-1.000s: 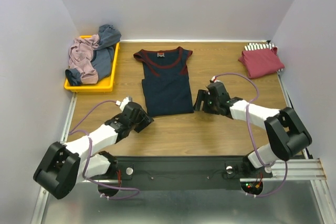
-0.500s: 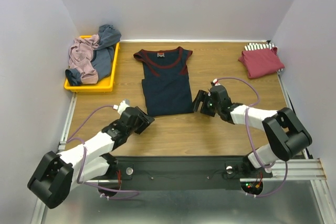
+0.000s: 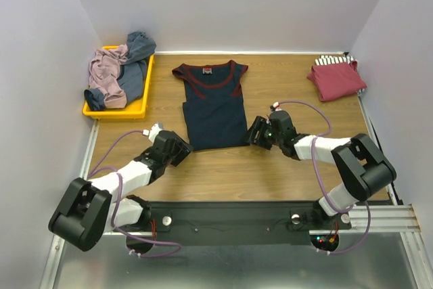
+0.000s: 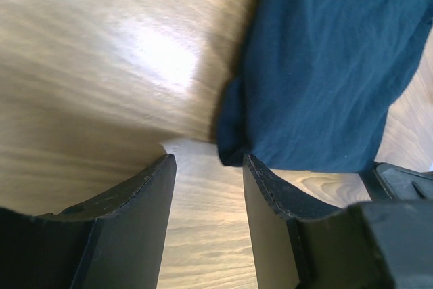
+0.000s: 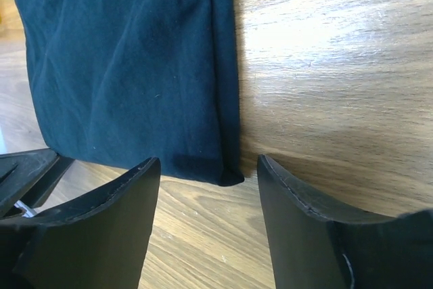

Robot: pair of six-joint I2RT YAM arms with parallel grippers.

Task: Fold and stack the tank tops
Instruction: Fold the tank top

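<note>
Top view: both arms stretch low, left gripper (image 3: 178,148) and right gripper (image 3: 254,131) at the jersey's (image 3: 215,109) near corners. Left wrist: fingers (image 4: 128,228) wide, empty, corner just ahead of one fingertip. Right wrist: fingers (image 5: 95,228) apart, corner just ahead between them, ungripped.

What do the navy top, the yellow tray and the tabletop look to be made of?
Navy top: soft matte knit cloth, likely jersey; it creases and folds limply.
Yellow tray: probably moulded plastic; smooth uniform colour, rigid rim.
Tabletop: wood or wood-look laminate; grain lines, glossy glare in the wrist views.
</note>
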